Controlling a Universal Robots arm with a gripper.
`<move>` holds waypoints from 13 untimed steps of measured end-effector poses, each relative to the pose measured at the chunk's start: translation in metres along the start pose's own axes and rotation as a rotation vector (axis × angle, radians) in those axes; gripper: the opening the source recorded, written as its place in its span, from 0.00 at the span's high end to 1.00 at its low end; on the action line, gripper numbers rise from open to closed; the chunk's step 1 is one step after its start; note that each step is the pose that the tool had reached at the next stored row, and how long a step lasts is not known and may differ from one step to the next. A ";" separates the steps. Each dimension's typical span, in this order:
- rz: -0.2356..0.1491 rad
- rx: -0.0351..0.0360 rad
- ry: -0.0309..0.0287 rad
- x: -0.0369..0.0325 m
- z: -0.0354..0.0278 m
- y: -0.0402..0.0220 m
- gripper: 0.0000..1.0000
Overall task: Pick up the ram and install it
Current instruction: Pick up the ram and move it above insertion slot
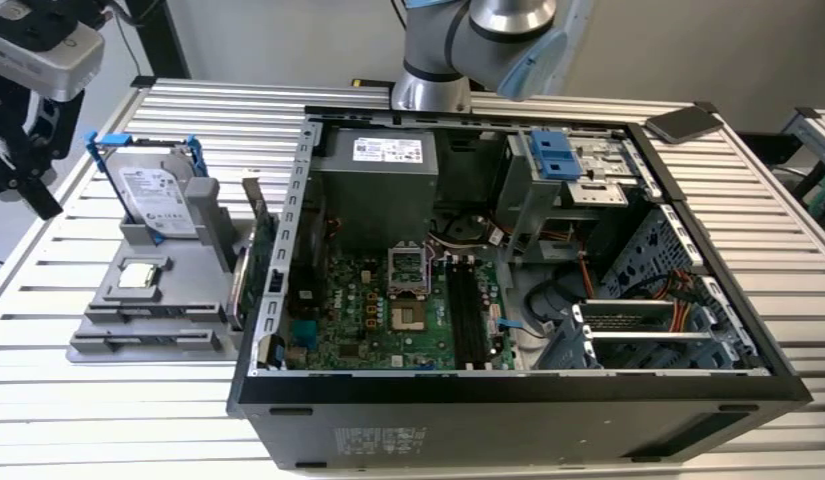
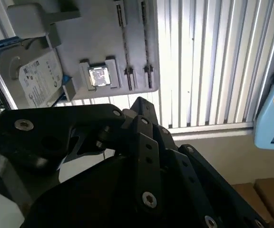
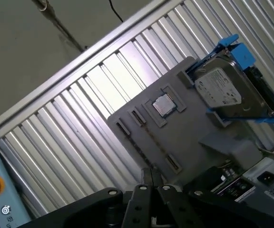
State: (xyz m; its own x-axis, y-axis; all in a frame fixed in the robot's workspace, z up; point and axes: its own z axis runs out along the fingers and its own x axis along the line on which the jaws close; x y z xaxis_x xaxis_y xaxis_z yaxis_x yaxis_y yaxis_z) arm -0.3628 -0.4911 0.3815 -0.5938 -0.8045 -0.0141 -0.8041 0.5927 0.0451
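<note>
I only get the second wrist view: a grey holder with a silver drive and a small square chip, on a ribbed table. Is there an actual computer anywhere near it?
Observer: Yes. In the exterior view an open computer case stands on the same table, right beside the grey holder, on the exterior view's right of it.
Visitor: What's inside it?
Observer: A green motherboard lies flat at its bottom, with long black slots running across it.
Visitor: And what am I riding on?
Observer: A robot arm, whose base stands behind the case as the exterior view sees it.
</note>
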 end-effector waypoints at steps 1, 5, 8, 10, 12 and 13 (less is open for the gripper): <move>-0.017 -0.0002 0.0008 0.0000 0.0000 0.0000 1.00; -0.090 -0.0012 0.0041 -0.0002 0.0000 0.0000 1.00; -0.131 -0.0005 0.0063 -0.0006 0.0001 0.0004 1.00; -0.158 0.0023 0.0055 -0.0007 0.0001 0.0005 1.00; -0.185 0.0061 0.0040 -0.0008 0.0000 0.0005 1.00; -0.199 0.0082 0.0033 -0.0009 0.0000 0.0006 1.00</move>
State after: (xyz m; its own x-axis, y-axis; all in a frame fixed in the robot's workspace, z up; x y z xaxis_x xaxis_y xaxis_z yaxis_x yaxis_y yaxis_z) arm -0.3628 -0.4900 0.3816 -0.4229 -0.9060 -0.0186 -0.9059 0.4222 0.0336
